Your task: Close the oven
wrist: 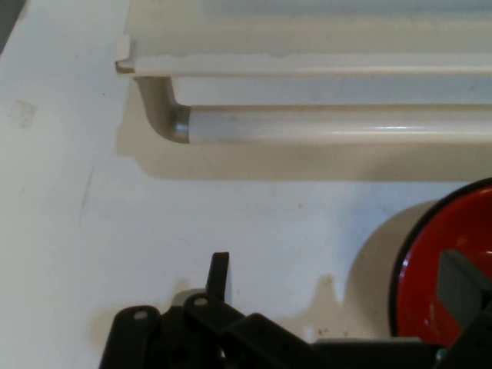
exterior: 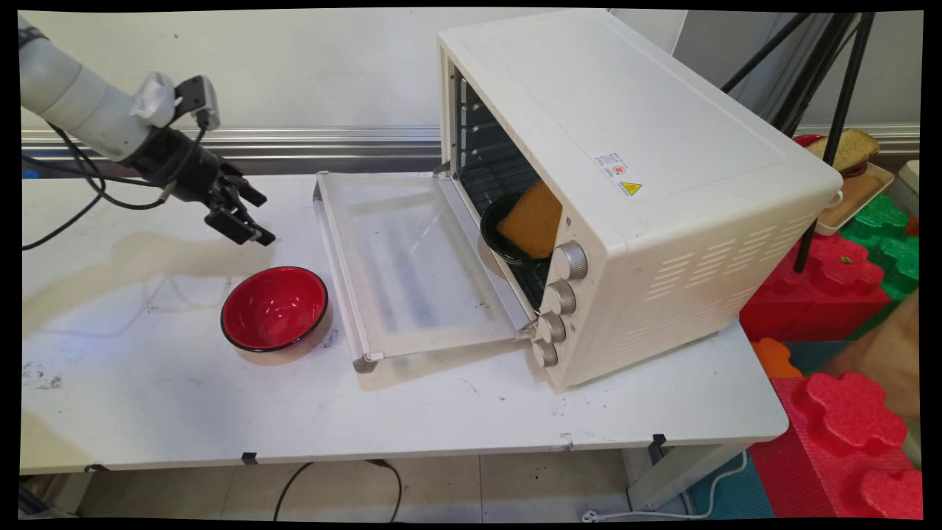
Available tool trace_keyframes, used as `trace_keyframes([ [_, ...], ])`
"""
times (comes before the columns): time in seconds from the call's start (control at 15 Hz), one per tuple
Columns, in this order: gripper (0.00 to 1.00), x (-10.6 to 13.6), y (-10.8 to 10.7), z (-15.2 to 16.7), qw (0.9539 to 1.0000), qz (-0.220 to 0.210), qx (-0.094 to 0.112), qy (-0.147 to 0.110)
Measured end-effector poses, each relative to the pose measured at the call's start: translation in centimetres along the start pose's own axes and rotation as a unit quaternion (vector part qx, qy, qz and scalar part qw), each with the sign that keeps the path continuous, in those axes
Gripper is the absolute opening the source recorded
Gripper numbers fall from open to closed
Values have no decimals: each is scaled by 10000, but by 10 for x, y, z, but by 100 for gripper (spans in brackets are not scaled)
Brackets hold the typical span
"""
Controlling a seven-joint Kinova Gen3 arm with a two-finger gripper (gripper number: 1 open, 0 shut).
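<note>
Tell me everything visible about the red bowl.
The red bowl is round, glossy red inside with a thin black rim, and looks like plastic or lacquer. It stands upright and empty on the white table, just left of the oven door that lies folded down, apart from it. The claw hangs above and behind it, open, not touching.
</note>
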Motion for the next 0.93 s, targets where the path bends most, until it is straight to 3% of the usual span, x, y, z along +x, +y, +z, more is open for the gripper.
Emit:
trace_keyframes([
  [0.6, 100, -3, -13, 35, 9999, 71, -109, -21],
  [0.67, 0, -4, -14, 38, 9999, 77, -111, -9],
  [0.93, 0, -6, -18, 51, 9999, 95, -89, 36],
])
